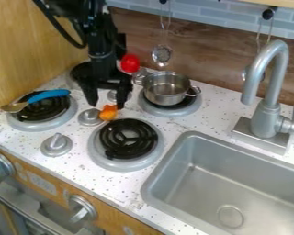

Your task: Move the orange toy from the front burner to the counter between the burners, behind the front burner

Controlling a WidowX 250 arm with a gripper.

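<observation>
Above the counter [192,120], between the burners: black gripper [106,106] pointing down, spread wide, with nothing clasped between its fingertips. Just beneath the gap, nearer the pot-side finger, a small orange object [108,113], apparently resting on the counter. Impossible to tell contact from a narrow gap at that fingertip. Downward pose and wide spread probably meant to leave room around something small and low. Right beside the orange object, a silver knob [90,117], likely restricting access from that side.

Behind the gripper, a rounded red thing [130,63], with hidden support. Farther toward the wall, a metal pot [165,96] upright on the back burner [166,112], its broad base presumably giving stability there. In front, the black coil of another burner [123,167]. Toward the view's left, a blue-handled utensil [49,94] lying across the left burner [28,126], handle uppermost, seemingly laid flat for steadiness.

Against the backsplash, a strainer [161,55] hanging bowl-down from a hook, presumably for storage off the counter. Toward the right, a curved faucet [270,110] beside the sink [217,183], with spout aimed basinward, as if for drainage.
</observation>
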